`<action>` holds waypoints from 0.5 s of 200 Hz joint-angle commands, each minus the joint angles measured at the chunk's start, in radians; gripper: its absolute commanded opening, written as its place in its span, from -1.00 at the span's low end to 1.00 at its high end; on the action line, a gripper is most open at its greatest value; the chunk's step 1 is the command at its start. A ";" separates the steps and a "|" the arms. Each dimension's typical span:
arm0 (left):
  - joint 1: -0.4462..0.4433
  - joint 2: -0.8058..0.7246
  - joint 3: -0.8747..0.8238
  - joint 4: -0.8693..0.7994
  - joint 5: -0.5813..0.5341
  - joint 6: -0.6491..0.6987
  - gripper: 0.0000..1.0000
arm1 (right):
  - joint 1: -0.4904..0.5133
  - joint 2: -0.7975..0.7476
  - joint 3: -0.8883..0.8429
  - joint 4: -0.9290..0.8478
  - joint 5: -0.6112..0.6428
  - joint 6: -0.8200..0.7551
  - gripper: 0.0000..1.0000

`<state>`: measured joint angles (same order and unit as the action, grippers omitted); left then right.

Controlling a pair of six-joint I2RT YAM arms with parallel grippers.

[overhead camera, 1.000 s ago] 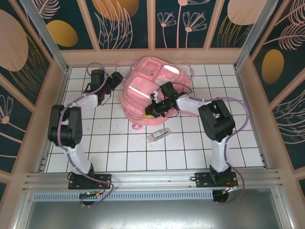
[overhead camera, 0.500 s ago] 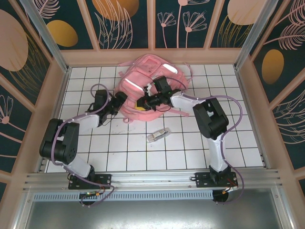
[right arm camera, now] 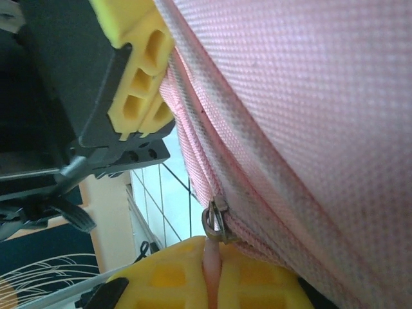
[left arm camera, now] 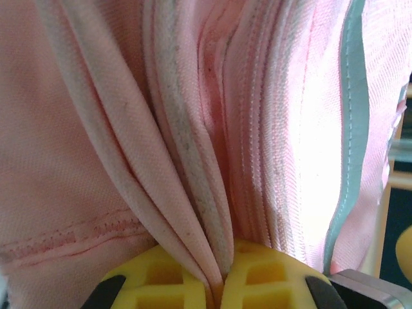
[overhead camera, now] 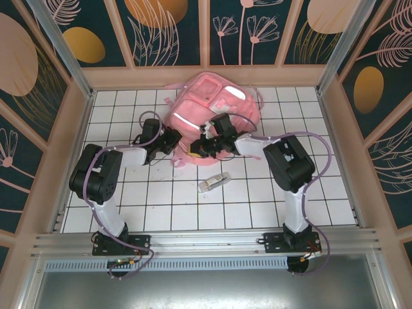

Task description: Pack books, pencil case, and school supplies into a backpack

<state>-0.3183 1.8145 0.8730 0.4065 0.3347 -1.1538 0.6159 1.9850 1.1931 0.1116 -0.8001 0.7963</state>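
Your left gripper (overhead camera: 172, 140) has made the biggest change. A second ago it stood wide open, just off the left side of the backpack (overhead camera: 212, 112). Half a second ago it was just beside that side and still open. Now it is at the backpack's near-left edge with its jaws pinched together. In the left wrist view, a fold of pink fabric (left arm camera: 193, 212) runs down between the yellow pads (left arm camera: 154, 283), so the gripper is holding the backpack by that fold.

Your right gripper (overhead camera: 198, 149) has stayed closed throughout. It sits at the backpack's near edge, just right of the left gripper. In the right wrist view, its pads (right arm camera: 167, 277) clamp a thin pink zip tab (right arm camera: 213, 257), with the metal slider (right arm camera: 217, 222) just above them on the seam.

The backpack itself has shifted. It slid toward the left half a second ago and now lies back toward the middle, against the far side of the table (overhead camera: 257, 199), with its front pockets facing up.

The clear box (overhead camera: 214, 183) has not moved. It lies on the tiles on the near side of the backpack, apart from it and just below the right gripper.
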 commanded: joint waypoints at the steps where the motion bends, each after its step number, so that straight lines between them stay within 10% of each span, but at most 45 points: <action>1: 0.047 -0.041 0.066 0.022 -0.133 0.093 -1.00 | -0.041 -0.109 -0.163 -0.084 -0.133 0.037 -1.00; 72: 0.074 -0.082 -0.019 0.093 -0.169 0.022 -1.00 | -0.120 -0.225 -0.226 -0.067 -0.152 0.137 -1.00; 100: 0.074 -0.051 -0.036 0.150 -0.242 -0.031 -1.00 | -0.074 -0.199 -0.056 -0.463 -0.016 -0.099 -1.00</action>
<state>-0.3473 1.7584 0.8520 0.4324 0.4046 -1.1511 0.5354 1.8046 1.0439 0.0914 -0.8700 0.8459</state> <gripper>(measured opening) 0.075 0.074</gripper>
